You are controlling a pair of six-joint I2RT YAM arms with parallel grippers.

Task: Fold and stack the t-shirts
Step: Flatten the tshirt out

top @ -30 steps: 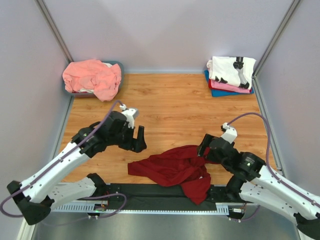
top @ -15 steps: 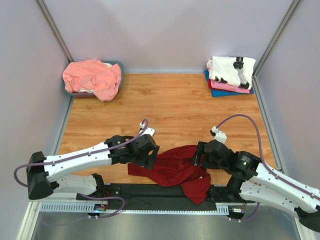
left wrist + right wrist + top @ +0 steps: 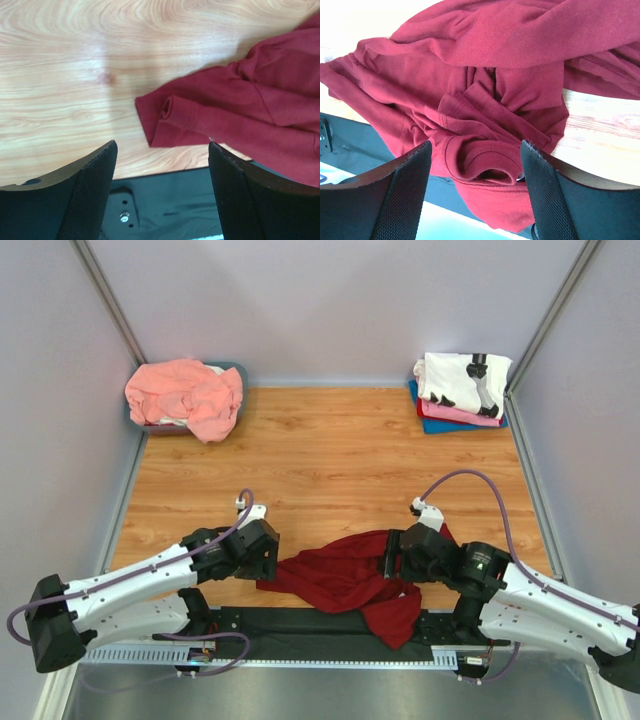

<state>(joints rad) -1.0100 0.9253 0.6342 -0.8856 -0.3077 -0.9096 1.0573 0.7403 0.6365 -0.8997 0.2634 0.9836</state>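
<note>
The light wooden table (image 3: 340, 450) looks the same as before, and the crumpled dark red cloth t-shirt (image 3: 345, 575) still sits at its near edge. The left gripper (image 3: 161, 145) has backed off to the shirt's left corner, jaws spread, holding nothing. The right gripper (image 3: 475, 145) has crept further over the bunched cloth, jaws also wide, not pinching.

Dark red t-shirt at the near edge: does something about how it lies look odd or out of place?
Yes. The dark red t-shirt lies crumpled, not spread flat, and one part reaches past the wooden table onto the black strip at the near edge.
</note>
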